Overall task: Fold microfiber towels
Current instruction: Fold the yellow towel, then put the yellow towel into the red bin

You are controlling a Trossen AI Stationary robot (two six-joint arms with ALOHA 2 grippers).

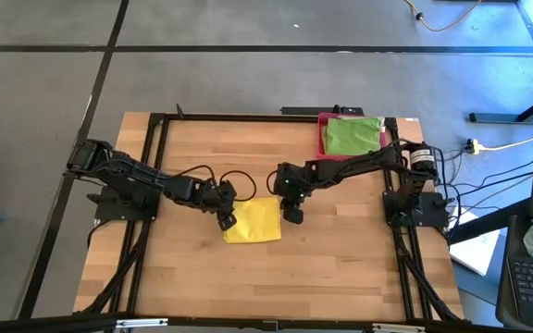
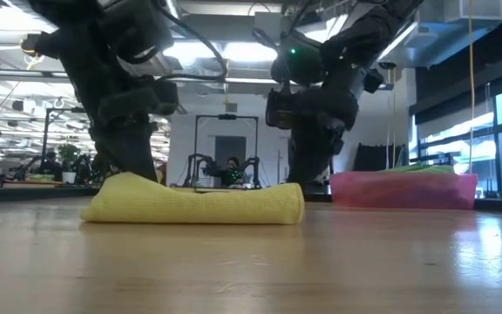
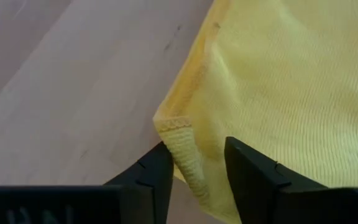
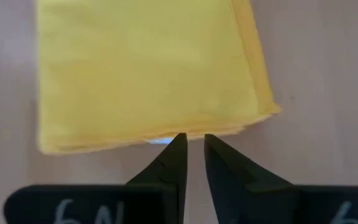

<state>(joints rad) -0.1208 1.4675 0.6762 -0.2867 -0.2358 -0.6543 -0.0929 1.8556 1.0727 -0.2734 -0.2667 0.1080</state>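
A yellow microfiber towel (image 1: 253,222) lies folded in several layers, flat on the wooden table (image 1: 340,250); the low view shows it as a thick pad (image 2: 194,202). My left gripper (image 1: 227,220) (image 3: 197,146) slants down at the towel's left corner, open, with the hemmed corner between its fingers. My right gripper (image 1: 293,215) (image 4: 192,138) slants down at the towel's right edge. Its fingertips stand a narrow gap apart with nothing between them. A bright green towel (image 1: 352,135) lies in the pink-red tray (image 1: 322,139) at the far right. My left gripper's open fingers stand either side of the towel's hemmed corner (image 3: 182,134), coming from the table's left and slanting down. The hem lies close against one finger (image 3: 157,165); I cannot tell whether it touches. The towel rests on the table. My right gripper's tips stand right at the towel's layered edge (image 4: 166,138); whether they touch it I cannot tell.
The pink-red tray (image 2: 403,190) stands at the back right, behind my right arm. Cables loop at the left arm's wrist. Bare wood lies in front of the towel toward the near edge (image 1: 266,287).
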